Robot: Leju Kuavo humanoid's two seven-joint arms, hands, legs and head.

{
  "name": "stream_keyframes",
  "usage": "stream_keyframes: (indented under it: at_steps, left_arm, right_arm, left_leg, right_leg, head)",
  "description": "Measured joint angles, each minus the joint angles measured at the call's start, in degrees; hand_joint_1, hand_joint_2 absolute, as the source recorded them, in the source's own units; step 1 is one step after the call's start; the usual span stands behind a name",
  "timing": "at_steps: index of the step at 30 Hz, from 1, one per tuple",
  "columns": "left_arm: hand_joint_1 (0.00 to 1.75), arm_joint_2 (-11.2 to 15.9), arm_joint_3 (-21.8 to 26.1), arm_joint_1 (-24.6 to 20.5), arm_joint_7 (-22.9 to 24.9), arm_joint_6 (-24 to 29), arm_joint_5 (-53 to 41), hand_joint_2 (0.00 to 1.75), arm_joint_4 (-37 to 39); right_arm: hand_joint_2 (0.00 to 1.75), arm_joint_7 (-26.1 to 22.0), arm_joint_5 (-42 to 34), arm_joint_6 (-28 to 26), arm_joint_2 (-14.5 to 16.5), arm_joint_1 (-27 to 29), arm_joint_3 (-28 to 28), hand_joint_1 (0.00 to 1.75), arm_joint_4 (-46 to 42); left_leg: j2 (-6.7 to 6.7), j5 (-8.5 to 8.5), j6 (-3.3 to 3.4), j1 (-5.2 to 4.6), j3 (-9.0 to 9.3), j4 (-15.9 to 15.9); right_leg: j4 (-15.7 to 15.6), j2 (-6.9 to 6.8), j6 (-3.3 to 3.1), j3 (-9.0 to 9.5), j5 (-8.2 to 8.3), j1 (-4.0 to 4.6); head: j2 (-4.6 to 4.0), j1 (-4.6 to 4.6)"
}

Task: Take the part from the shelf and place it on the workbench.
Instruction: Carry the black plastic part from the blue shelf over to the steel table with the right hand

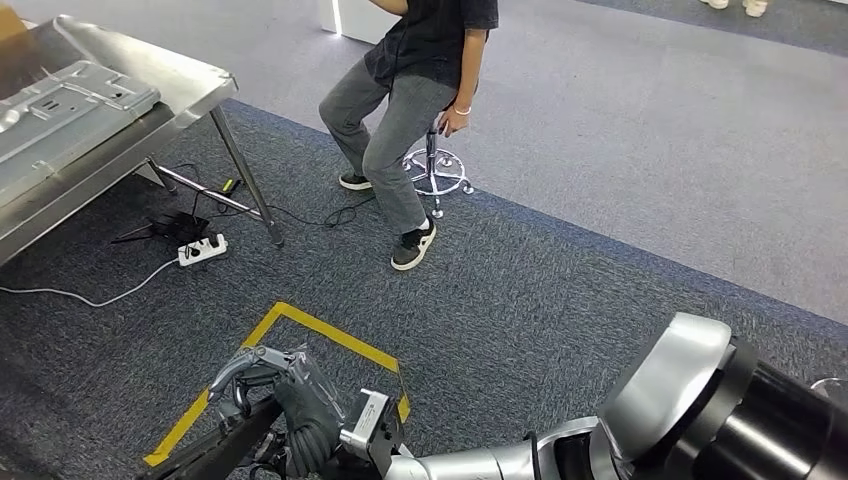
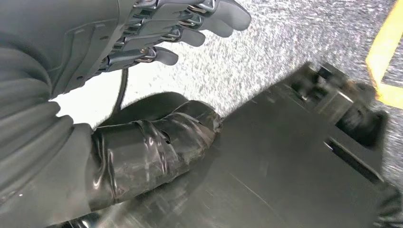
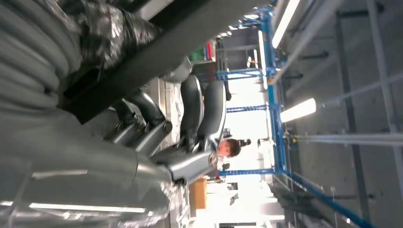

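Note:
The part is a long dark flat panel at the bottom left of the head view, low over the carpet. My right hand grips its near end, with the arm crossing in from the lower right. The right wrist view has the right hand's fingers curled round the part's dark edge. In the left wrist view the left hand's taped thumb lies on the part's face, while its fingers stand off over the carpet. The steel workbench is at the upper left.
A grey metal panel lies on the workbench. A person sits on a chrome stool ahead of me. A white power strip and cables lie under the bench. Yellow floor tape marks a square near my hand.

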Motion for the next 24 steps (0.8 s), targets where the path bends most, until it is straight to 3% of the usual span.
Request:
stream_keyframes:
  at_steps: [3,5,7,9,10,11,13,15,16,19,20,21,22,24]
  left_arm:
    - [0.0,-0.04,-0.02,-0.25,-0.08,-0.21,-0.03,1.75,0.0]
    - [0.0,-0.04,-0.07,-0.36,-0.14,-0.34,-0.08,1.75,0.0]
    - [0.0,-0.02,-0.13,-0.27,-0.15,-0.45,-0.17,1.75,0.01]
    - [0.0,0.19,-0.15,-0.04,-0.16,-0.57,-0.25,1.75,0.1]
    - [0.0,0.3,-0.15,0.03,-0.16,-0.61,-0.28,1.75,0.17]
    - [0.0,0.4,-0.15,0.09,-0.16,-0.68,-0.32,1.75,0.26]
    - [0.0,0.43,-0.16,0.19,-0.17,-0.8,-0.39,1.75,0.35]
    - [0.0,0.54,-0.17,0.28,-0.13,-0.92,-0.44,1.75,0.46]
    - [0.0,0.57,-0.17,0.27,-0.11,-0.97,-0.48,1.75,0.5]
    - [0.0,0.52,-0.19,0.14,-0.07,-1.13,-0.6,1.75,0.55]
    - [0.0,0.51,-0.2,0.17,-0.05,-1.17,-0.62,1.75,0.55]
    - [0.0,0.51,-0.2,0.25,-0.03,-1.2,-0.63,1.75,0.55]
    - [0.0,0.51,-0.2,0.33,-0.01,-1.22,-0.63,1.75,0.55]
    - [0.0,0.68,-0.2,0.37,0.03,-1.23,-0.62,1.75,0.66]
  right_arm:
    - [1.75,0.03,0.0,0.07,-0.05,0.05,0.0,1.75,0.0]
    - [1.75,0.07,0.0,0.05,-0.08,0.07,0.0,1.75,0.0]
    - [1.75,0.1,-0.01,-0.02,-0.1,0.07,0.0,1.75,0.0]
    - [1.75,0.12,-0.02,-0.1,-0.14,0.09,0.0,1.75,0.01]
    - [1.75,0.14,-0.03,-0.12,-0.18,0.08,0.0,1.75,0.01]
    - [1.75,0.17,-0.03,-0.13,-0.22,0.09,0.0,1.75,0.02]
    - [1.75,0.22,-0.04,-0.13,-0.27,0.07,0.0,1.75,0.0]
    - [1.75,0.26,-0.05,-0.17,-0.33,0.07,0.0,1.75,-0.02]
    - [1.75,0.28,-0.07,-0.2,-0.39,0.04,0.0,1.75,-0.02]
    - [1.75,0.31,-0.09,-0.34,-0.59,0.07,0.0,1.75,0.0]
    - [1.75,0.31,-0.11,-0.4,-0.65,0.12,0.0,1.75,0.01]
    - [1.75,0.32,-0.13,-0.46,-0.71,0.15,0.0,1.75,0.03]
    - [1.75,0.32,-0.16,-0.49,-0.76,0.15,0.0,1.75,0.05]
    - [1.75,0.33,-0.22,-0.52,-0.81,0.13,0.0,1.75,0.23]
  left_leg:
    - [1.54,-5.29,1.62,-1.71,-4.92,11.19]
    - [1.58,-6.19,2.92,-3.01,-6.11,14.93]
    - [1.5,-3.83,4.88,-4.48,-3.22,10.69]
    - [1.33,-2.01,7.32,-5.67,0.85,3.72]
    - [1.31,-1.74,8.12,-6.14,2.25,1.12]
    - [1.27,-1.93,8.7,-6.41,3.01,-0.33]
    - [1.26,-1.62,8.96,-6.61,4.14,-2.45]
    - [1.29,-0.75,8.47,-5.85,6.15,-5.49]
    - [1.35,-0.25,8.01,-5.32,7.24,-7.11]
    - [1.43,0.28,6.55,-3.86,8.74,-9.18]
    - [1.45,0.15,5.95,-3.26,8.87,-9.21]
    - [1.44,-0.08,5.26,-2.58,8.93,-9.06]
    - [1.41,-0.42,4.42,-1.81,8.93,-8.68]
    - [1.21,-1.45,2.49,-0.61,8.55,-7.07]
  right_leg:
    - [-0.06,-0.89,-1.21,-0.25,0.34,1.46]
    - [-0.06,-1.27,-1.79,-0.41,0.42,2.71]
    - [-0.12,-1.34,-2.34,-0.35,0.38,3.9]
    - [-0.42,-1.28,-2.76,-0.16,0.37,4.49]
    - [-0.64,-1.35,-2.85,-0.11,0.39,4.5]
    - [-0.98,-1.42,-2.84,-0.04,0.45,4.3]
    - [-2.06,-1.63,-2.79,0.49,0.66,4.14]
    - [-2.35,-1.59,-2.41,1.16,0.45,4.18]
    - [-1.12,-1.54,-1.92,0.73,-0.36,4.0]
    - [7.42,-1.46,0.34,-4.24,-4.04,2.18]
    - [9.23,-1.48,1.21,-5.64,-4.09,1.45]
    - [9.29,-1.51,2.17,-6.21,-3.06,0.65]
    - [7.34,-1.55,3.31,-5.76,-0.97,-0.26]
    - [1.18,-1.32,5.77,-3.6,2.97,-1.84]
  head:
    - [0.0,-0.02]
    - [0.0,-0.03]
    - [0.0,-0.02]
    - [0.0,0.02]
    - [0.0,0.04]
    - [0.0,0.05]
    - [0.01,0.05]
    - [0.01,0.07]
    - [0.01,0.08]
    - [0.0,0.08]
    - [0.0,0.08]
    - [0.0,0.08]
    - [0.0,0.09]
    - [0.0,0.13]
